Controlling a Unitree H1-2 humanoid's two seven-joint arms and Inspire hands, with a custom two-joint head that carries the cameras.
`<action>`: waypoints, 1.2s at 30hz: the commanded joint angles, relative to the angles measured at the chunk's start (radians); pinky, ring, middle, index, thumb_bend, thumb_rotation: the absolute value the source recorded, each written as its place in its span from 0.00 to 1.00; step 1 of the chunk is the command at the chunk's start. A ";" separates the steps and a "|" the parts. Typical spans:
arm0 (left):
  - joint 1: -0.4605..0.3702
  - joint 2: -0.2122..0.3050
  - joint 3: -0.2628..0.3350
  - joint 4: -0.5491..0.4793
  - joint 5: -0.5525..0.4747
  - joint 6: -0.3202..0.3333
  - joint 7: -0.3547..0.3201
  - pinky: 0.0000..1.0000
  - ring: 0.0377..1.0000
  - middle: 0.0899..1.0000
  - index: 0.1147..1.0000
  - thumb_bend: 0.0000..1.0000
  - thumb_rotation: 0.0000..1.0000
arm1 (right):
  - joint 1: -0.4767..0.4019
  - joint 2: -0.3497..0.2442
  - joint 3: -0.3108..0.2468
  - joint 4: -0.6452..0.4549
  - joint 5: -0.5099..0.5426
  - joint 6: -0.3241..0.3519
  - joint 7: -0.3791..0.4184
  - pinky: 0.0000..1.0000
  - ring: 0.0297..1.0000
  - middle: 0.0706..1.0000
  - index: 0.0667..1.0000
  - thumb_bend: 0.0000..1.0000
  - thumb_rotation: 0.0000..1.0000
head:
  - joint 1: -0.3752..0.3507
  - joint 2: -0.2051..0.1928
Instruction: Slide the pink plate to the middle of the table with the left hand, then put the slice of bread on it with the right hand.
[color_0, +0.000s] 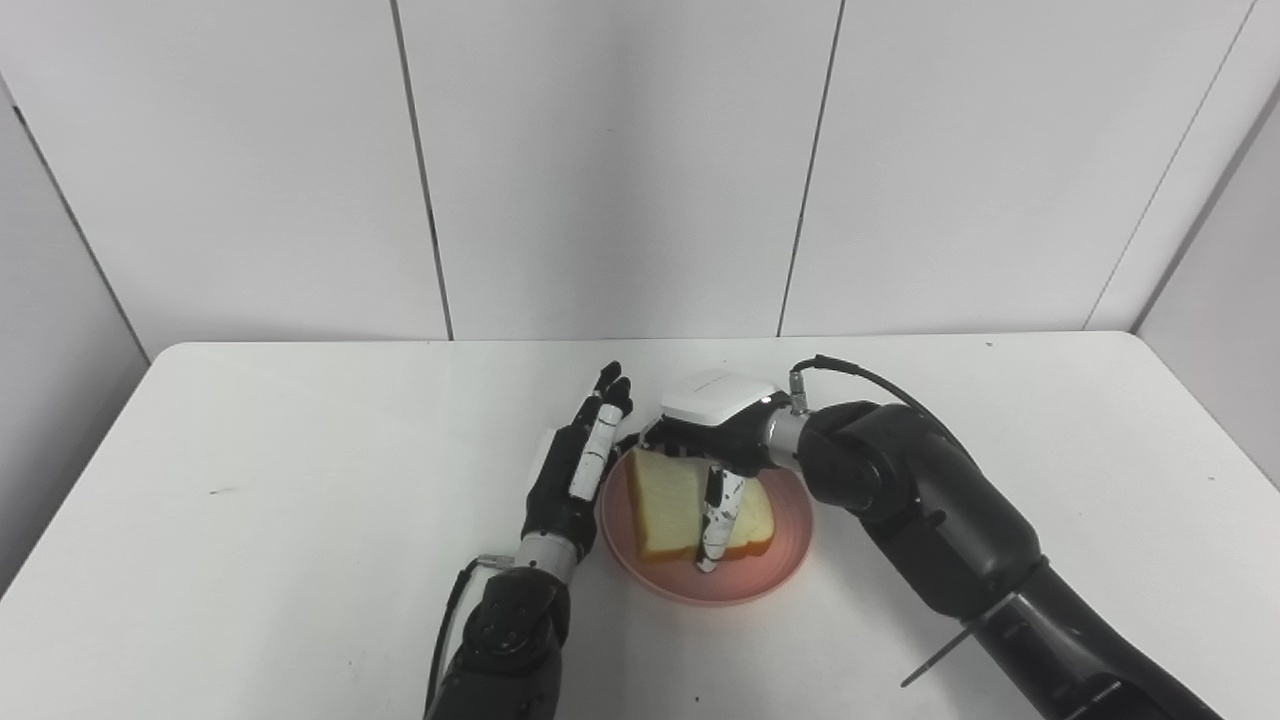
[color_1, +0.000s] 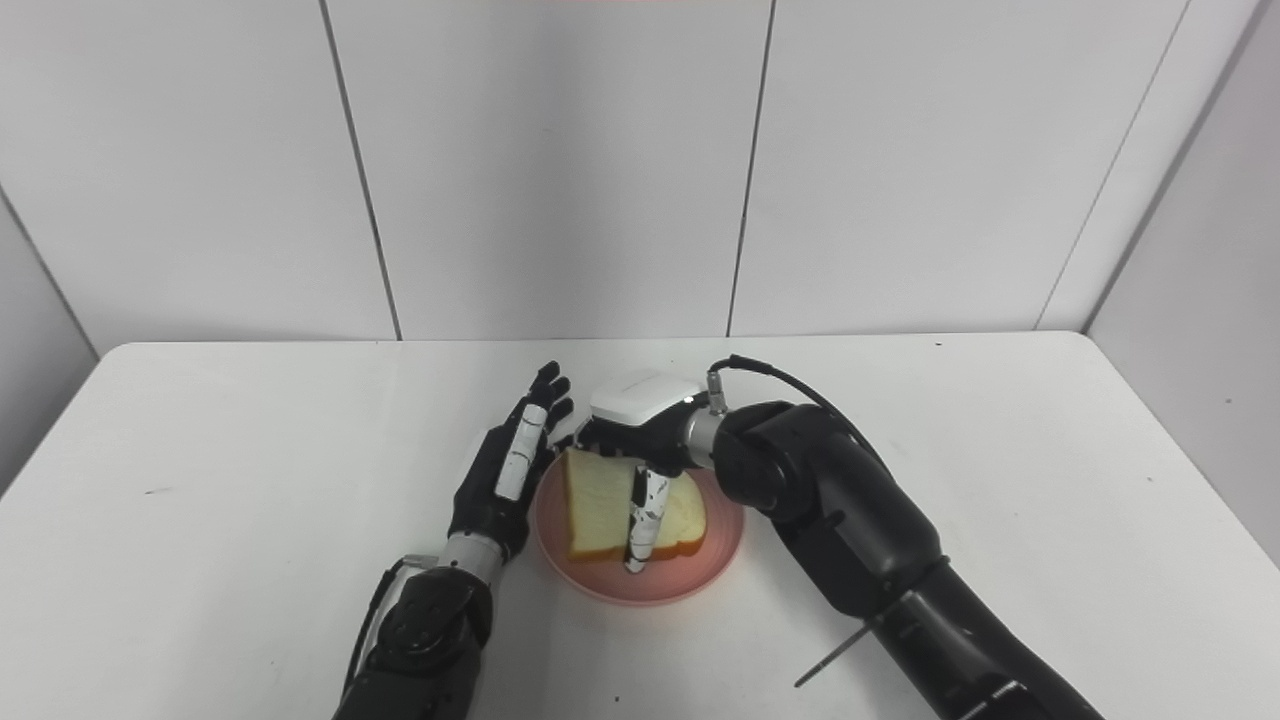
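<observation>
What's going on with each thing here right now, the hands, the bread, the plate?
Plate: flat on the table, mid-table.
Bread: tilted over the plate, held.
Right hand: shut on bread.
Left hand: open, fingers straight, beside the plate's left rim.

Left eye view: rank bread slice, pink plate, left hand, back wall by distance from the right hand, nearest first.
From the right hand:
1. Bread slice: under its fingers, touching.
2. Pink plate: directly beneath the bread.
3. Left hand: beside the plate's left rim.
4. Back wall: beyond the table's far edge.

Bare table (color_0: 250, 480) all around; left hand (color_0: 575, 470) (fingers spread) against pink plate (color_0: 770, 570) left rim
</observation>
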 joint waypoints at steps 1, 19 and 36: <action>-0.010 -0.001 -0.005 -0.009 0.003 0.015 0.000 0.78 0.96 0.96 0.94 0.82 0.90 | -0.032 -0.013 -0.017 -0.044 0.008 0.020 -0.012 0.60 0.71 0.75 0.76 1.00 0.41 | 0.000 0.002; 0.000 -0.001 0.004 -0.024 -0.008 0.027 0.001 0.81 0.91 0.93 0.94 0.86 0.88 | -0.009 -0.065 -0.061 -0.167 0.061 0.097 0.077 0.82 0.88 0.86 0.79 1.00 0.35 | -0.016 0.009; -0.007 0.003 0.006 -0.028 -0.005 0.038 0.004 0.80 0.90 0.92 0.94 0.85 0.89 | 0.061 -0.107 -0.188 -0.206 0.319 0.000 -0.027 0.72 0.80 0.80 0.78 1.00 0.42 | -0.016 0.010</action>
